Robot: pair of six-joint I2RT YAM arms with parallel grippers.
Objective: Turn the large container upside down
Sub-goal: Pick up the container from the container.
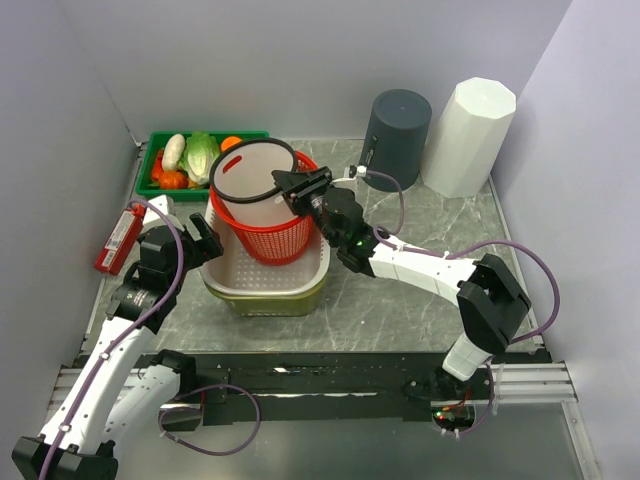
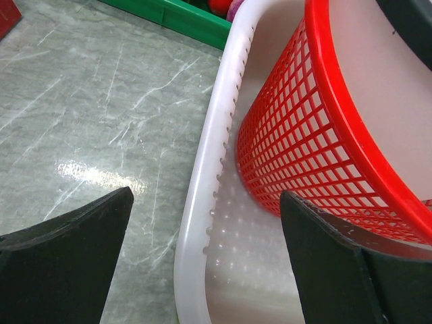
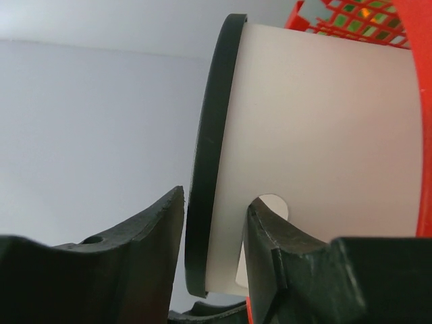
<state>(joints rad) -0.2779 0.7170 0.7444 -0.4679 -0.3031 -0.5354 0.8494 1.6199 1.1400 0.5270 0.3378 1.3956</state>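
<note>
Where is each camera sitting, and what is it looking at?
Top camera: above and behind the arms, looking down at the table; both arms, left tool and right tool show.
Left wrist: on the left arm, looking down at the white tub and red basket; its open fingers show.
Right wrist: on the right arm, facing the white container's black rim; its fingers sit either side.
Shared: all see the red basket.

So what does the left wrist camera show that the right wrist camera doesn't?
Only left wrist: the marble table, the green tray edge, and the open left gripper straddling the white tub at its rim. Only right wrist: the white container with its handle cutout, and the right gripper straddling its wall. Both: the red basket and the container's pale wall inside it.
</note>
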